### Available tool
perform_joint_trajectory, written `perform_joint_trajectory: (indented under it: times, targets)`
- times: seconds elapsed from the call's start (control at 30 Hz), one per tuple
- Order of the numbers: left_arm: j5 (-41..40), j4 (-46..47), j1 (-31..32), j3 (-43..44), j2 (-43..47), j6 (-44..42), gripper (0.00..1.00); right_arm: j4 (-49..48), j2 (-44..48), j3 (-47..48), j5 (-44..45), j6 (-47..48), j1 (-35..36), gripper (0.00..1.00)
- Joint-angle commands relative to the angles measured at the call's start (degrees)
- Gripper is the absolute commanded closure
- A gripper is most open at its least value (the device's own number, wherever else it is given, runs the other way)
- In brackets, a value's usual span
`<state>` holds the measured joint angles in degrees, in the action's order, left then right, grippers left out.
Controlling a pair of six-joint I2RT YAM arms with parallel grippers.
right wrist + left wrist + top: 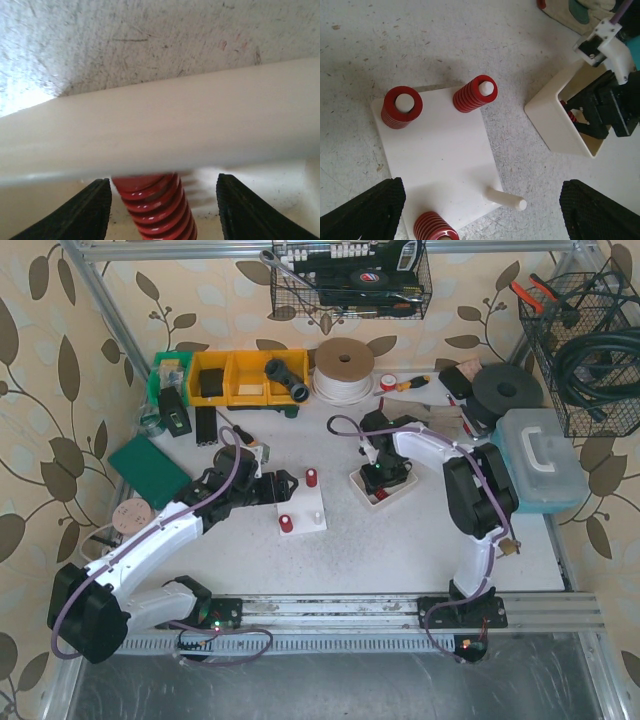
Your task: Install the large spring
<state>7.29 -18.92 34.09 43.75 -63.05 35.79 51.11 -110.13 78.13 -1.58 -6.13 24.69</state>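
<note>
Right gripper [162, 200], jaws spread, straddles red spring [156, 210] in tray [150, 130]; left gripper [482, 195], wide, hovers over peg board [440, 150].

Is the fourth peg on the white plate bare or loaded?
Bare. The peg shows plain white; the other three carry red springs.

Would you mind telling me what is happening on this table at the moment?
The right gripper is reaching into the white box, its open fingers on either side of a red spring inside, not yet closed on it. The left gripper hovers open by the white peg plate, where three pegs already carry red springs and the fourth peg is bare.
</note>
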Motion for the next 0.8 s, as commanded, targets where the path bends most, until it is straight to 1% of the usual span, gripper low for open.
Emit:
perform_joint_trajectory:
  times: [0.0,0.33,0.37,0.47,0.7,0.77]
  targets:
    - [0.5,2.5,-0.4,-0.1,0.5,0.0,0.13,0.2,-2.5,1.6,3.5,-0.5,0.5,0.42]
    - [0.5,3.1,-0.5,-0.6,0.5,0.0,0.13,2.7,-5.7,4.7,9.8,-2.7,0.7,0.53]
    - [0.6,3.3,-0.4,-0.6,0.4,-0.1,0.13,2.9,-6.0,4.8,10.0,-2.8,0.7,0.55]
    - [0.7,3.3,-0.4,-0.5,0.1,0.0,0.13,3.3,-6.5,5.1,10.6,-3.3,0.7,0.66]
    - [1.1,3.3,-0.5,-0.2,-0.6,-0.2,0.13,4.0,-5.6,6.0,8.3,-4.9,0.6,0.74]
    - [1.0,3.3,-0.5,-0.2,-0.5,-0.1,0.13,4.5,-5.2,6.8,7.7,-5.6,0.6,0.80]
